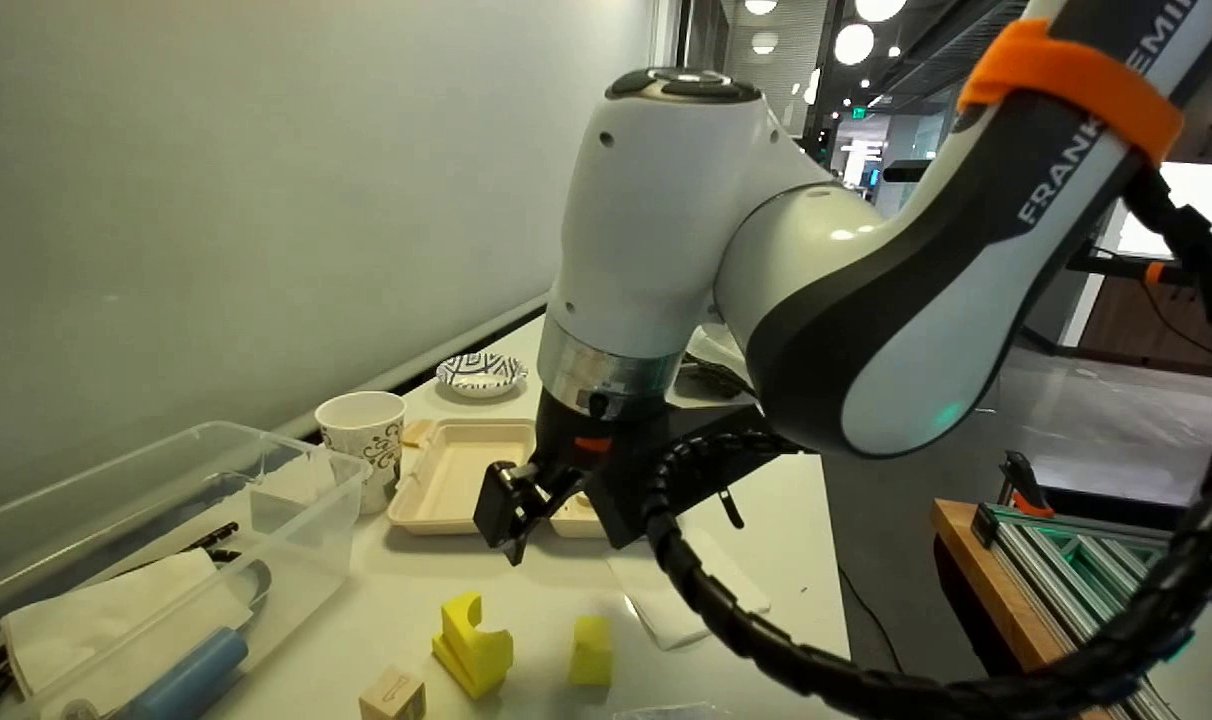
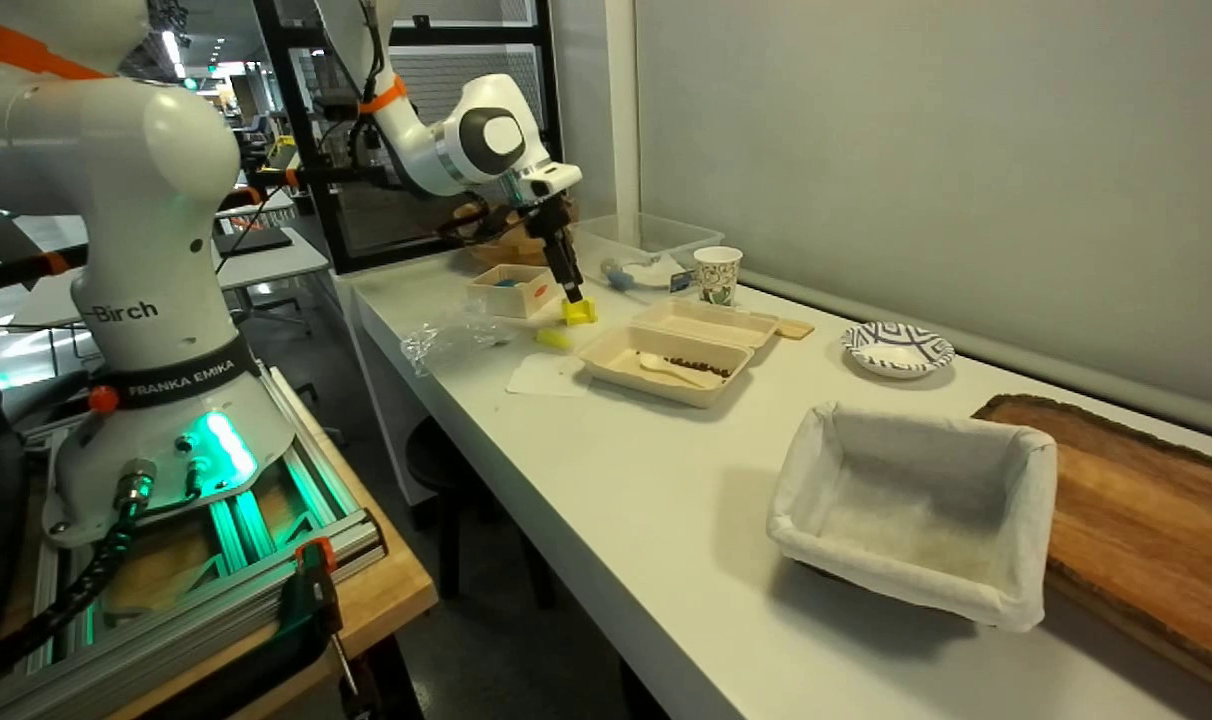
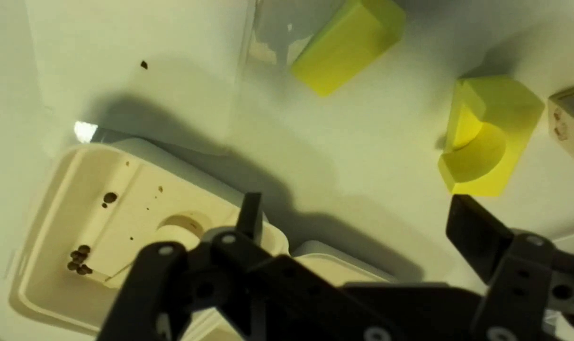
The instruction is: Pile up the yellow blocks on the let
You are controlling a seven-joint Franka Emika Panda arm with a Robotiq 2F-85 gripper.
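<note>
Wrist view and both exterior views show the white tabletop (image 2: 626, 520). Then comes the clear tub (image 1: 306, 560), on the lid side of the takeaway tray (image 2: 646, 385). Some crinkly clear plastic (image 2: 436, 345) lies out past the tray's bottom half. The fingers (image 3: 479, 237) are wide apart, hold nothing, and hang by the tray's lid. The bigger yellow block (image 3: 495, 135), with a round bite cut out, sits off from the tray's lid half. It may be two pieces stacked; I can't tell. The smaller yellow block (image 3: 346, 47) lies off from the tray's bottom half, not touching it. A tan cube (image 3: 569, 125) lies farther from the tray, just past the bigger block.

Both blocks look light, stiff and hard to break, I think. Their smooth sides might slip a little. I'd pinch the smaller one across its two long sides, at the middle. I'd hold the bigger one by its flat outside faces, not in the bite.

For room, the tabletop's edge runs past the tray's bottom half, well apart from both blocks. Open tabletop lies between the two blocks, and between them and the tray, so the fingers should fit there. The tray's rim sticks up, so go over it. The tightest gap is beside the cube, where the fingers could bump it.
</note>
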